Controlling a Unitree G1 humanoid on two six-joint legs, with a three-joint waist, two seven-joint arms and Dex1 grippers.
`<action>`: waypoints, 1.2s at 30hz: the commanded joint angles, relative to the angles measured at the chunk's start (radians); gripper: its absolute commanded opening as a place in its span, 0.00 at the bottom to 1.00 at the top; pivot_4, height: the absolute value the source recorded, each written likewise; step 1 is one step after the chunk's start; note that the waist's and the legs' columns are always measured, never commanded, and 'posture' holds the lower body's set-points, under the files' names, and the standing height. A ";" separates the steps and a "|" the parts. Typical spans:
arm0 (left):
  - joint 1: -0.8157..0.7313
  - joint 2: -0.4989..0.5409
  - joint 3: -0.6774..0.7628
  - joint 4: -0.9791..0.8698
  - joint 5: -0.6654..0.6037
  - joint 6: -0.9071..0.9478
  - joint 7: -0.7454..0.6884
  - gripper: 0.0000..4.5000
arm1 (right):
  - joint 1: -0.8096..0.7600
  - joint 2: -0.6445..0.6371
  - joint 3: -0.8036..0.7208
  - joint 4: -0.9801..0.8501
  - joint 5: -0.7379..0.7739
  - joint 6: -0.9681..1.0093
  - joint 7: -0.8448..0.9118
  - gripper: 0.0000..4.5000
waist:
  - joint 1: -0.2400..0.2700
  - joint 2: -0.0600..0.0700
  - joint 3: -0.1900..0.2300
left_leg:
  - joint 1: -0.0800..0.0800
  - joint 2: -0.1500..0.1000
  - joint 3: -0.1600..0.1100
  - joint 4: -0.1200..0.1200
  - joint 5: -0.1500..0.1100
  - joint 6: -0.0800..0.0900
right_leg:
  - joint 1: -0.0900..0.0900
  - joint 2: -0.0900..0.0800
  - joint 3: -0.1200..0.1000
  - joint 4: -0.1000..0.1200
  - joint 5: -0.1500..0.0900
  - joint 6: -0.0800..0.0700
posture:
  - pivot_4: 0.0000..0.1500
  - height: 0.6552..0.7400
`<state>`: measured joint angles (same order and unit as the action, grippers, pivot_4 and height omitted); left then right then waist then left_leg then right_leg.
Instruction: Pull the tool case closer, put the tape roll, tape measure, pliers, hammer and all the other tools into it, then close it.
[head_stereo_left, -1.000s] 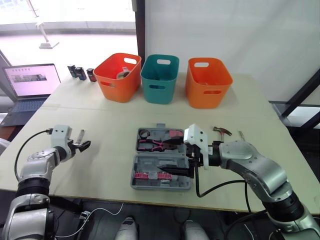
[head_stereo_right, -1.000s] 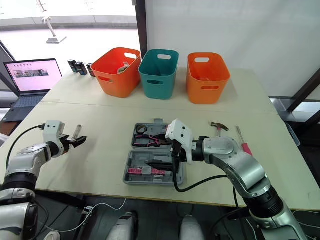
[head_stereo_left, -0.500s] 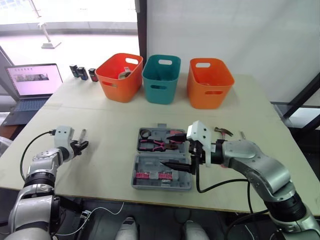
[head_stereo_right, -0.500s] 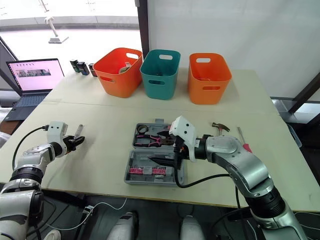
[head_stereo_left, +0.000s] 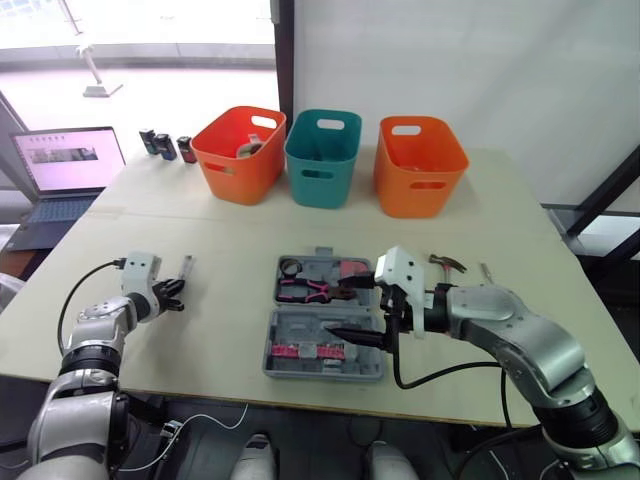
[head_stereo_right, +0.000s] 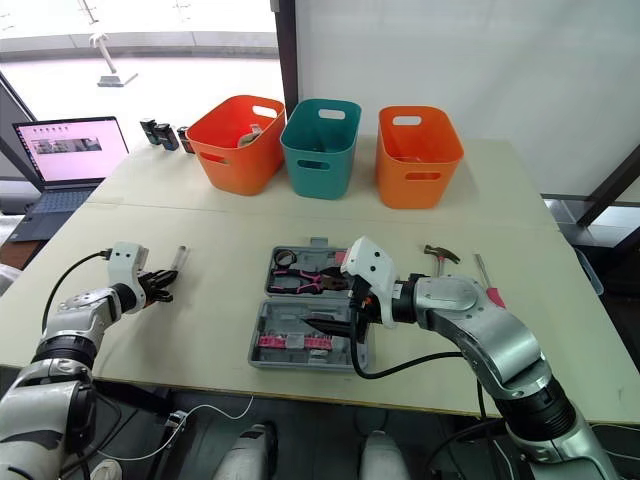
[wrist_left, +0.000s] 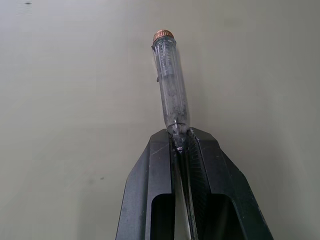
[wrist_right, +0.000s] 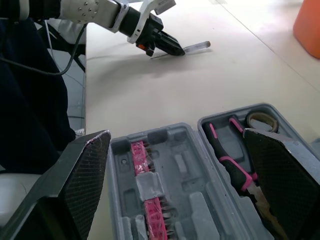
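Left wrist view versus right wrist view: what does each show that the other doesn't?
Left wrist view: the copper-coloured end cap of the clear plastic tester screwdriver, up close. Right wrist view: the open grey tool case with pink-handled pliers and a tape roll, framed by the open right gripper. Both: the left gripper shut on that screwdriver, and the beige table.

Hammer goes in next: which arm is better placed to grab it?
Right. The hammer lies right of the tool case, and the right gripper is open over that case; the left gripper is shut on a clear tester pen.
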<state>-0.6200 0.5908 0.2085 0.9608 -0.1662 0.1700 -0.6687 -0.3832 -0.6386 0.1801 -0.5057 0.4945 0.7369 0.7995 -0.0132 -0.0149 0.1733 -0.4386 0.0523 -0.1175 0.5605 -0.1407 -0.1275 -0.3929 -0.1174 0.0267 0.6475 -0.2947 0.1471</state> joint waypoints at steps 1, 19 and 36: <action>0.037 -0.001 0.004 -0.119 -0.020 0.023 -0.010 0.01 | 0.001 -0.007 -0.013 -0.045 -0.001 -0.005 -0.007 1.00 | -0.001 0.000 0.000 | 0.000 0.000 0.000 0.000 0.000 0.000 | 0.000 0.000 0.000 0.000 0.000 0.000 | 1.00 1.00; 0.582 -0.184 0.042 -1.200 -0.199 0.510 0.215 0.01 | 0.032 -0.025 -0.008 -0.050 -0.026 -0.018 -0.009 1.00 | -0.001 0.000 0.000 | 0.000 0.000 0.000 0.000 0.000 0.000 | 0.000 0.000 0.000 -0.001 0.000 -0.001 | 1.00 1.00; 0.738 -0.237 0.039 -1.213 -0.183 0.514 0.321 0.01 | 0.041 -0.028 -0.011 -0.057 -0.035 -0.011 -0.007 1.00 | 0.001 0.000 0.000 | -0.001 0.000 0.000 0.001 0.000 0.000 | -0.001 0.000 0.000 -0.003 -0.002 -0.006 | 1.00 1.00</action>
<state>0.1144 0.3598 0.2525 -0.2675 -0.3590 0.7008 -0.3591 -0.3381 -0.6558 0.1865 -0.5171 0.4543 0.7343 0.7898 -0.0122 -0.0151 0.1734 -0.4398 0.0524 -0.1179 0.5615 -0.1409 -0.1275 -0.3934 -0.1176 0.0270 0.6447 -0.2968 0.1412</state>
